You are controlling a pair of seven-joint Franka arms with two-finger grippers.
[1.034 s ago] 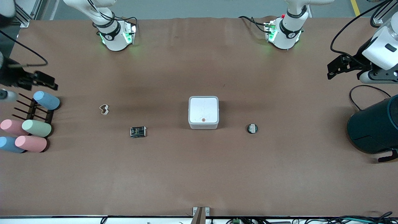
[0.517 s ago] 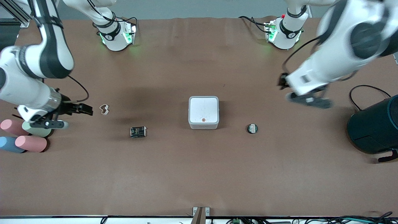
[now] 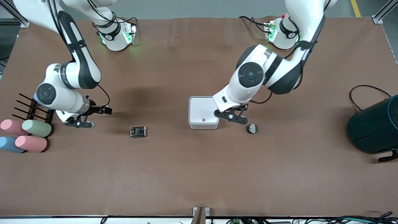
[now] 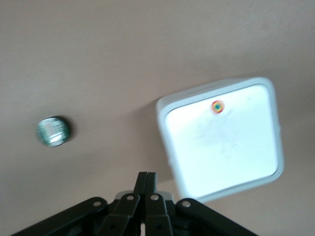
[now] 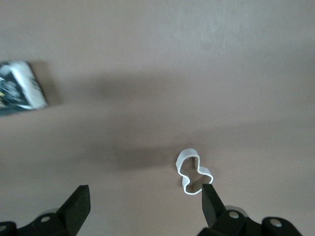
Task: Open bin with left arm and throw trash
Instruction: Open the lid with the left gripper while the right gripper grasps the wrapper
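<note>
We find the left gripper [image 4: 146, 183] with its fingers pressed together and holding nothing, hanging over the edge of the bin [image 3: 203, 112] that faces the left arm's end of the table; we judge this closed tip is meant to press the orange button [image 3: 203, 119] on the lid. The right gripper [image 5: 142, 194] has its fingers spread wide and empty, poised over the white heart-shaped loop [image 5: 193, 172] toward the right arm's end of the table, apparently for a grasp. The bin sits at mid-table, lid down. We count three scraps of trash: the loop, one black foil wrapper [image 3: 138, 131] and one dark disc [image 3: 252, 128], all on the table. We also count five pastel cylinders [image 3: 36, 128] by the right-arm edge and one teal cylinder [image 3: 374, 126] by the left-arm edge.
</note>
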